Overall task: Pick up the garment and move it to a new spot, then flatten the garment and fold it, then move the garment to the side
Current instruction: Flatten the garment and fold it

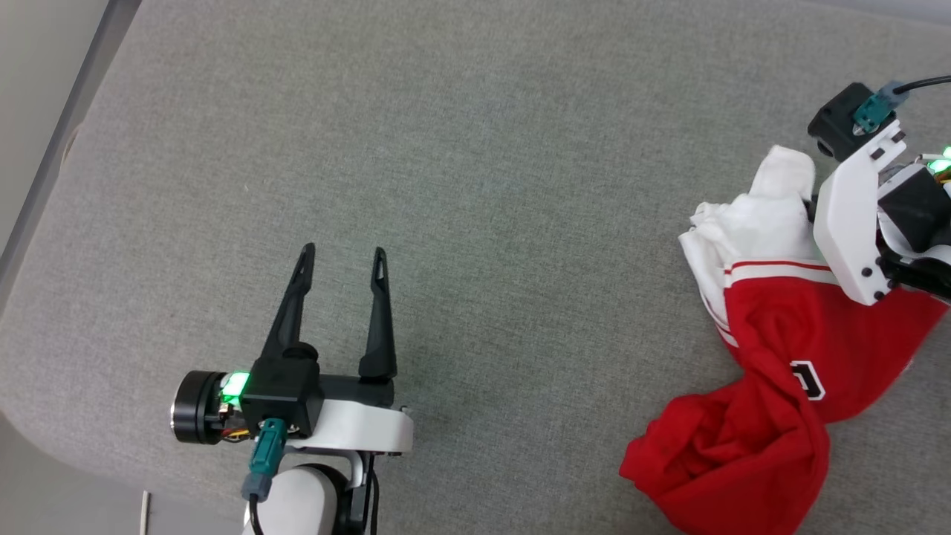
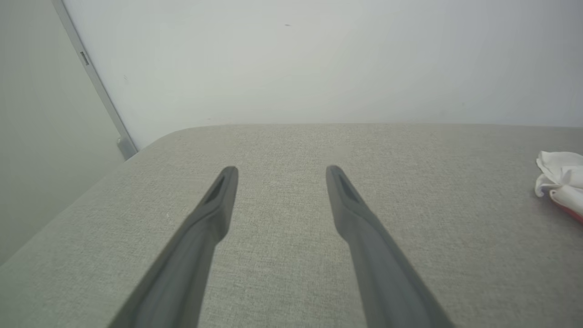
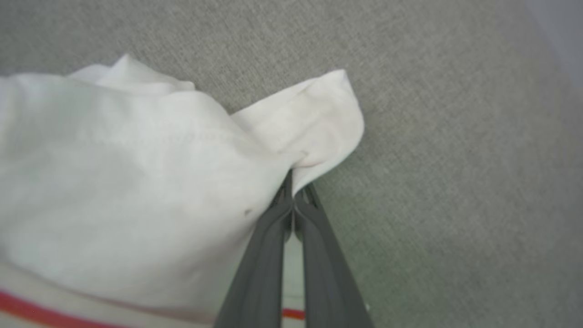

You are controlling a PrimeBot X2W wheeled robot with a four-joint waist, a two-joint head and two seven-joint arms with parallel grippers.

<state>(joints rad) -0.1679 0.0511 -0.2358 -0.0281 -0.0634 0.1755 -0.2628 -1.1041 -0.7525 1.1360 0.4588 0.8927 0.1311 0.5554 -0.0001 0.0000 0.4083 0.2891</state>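
The garment (image 1: pixel 773 446) was soft matt cloth; desk (image 1: pixel 475 148) had rough grey woven fabric; left gripper (image 1: pixel 344 251) was matt blk plastic.

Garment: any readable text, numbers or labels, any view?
"0" or "D": one black, white-outlined character on the red garment, half hidden in a fold; cannot tell which.
White sleeve, right wrist view: no print readable.

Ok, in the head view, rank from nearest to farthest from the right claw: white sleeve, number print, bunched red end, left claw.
1. White sleeve, pinched in the right claw.
2. Number print, just below, mid-shirt.
3. Bunched red end, bottom right.
4. Left claw, open, far left.
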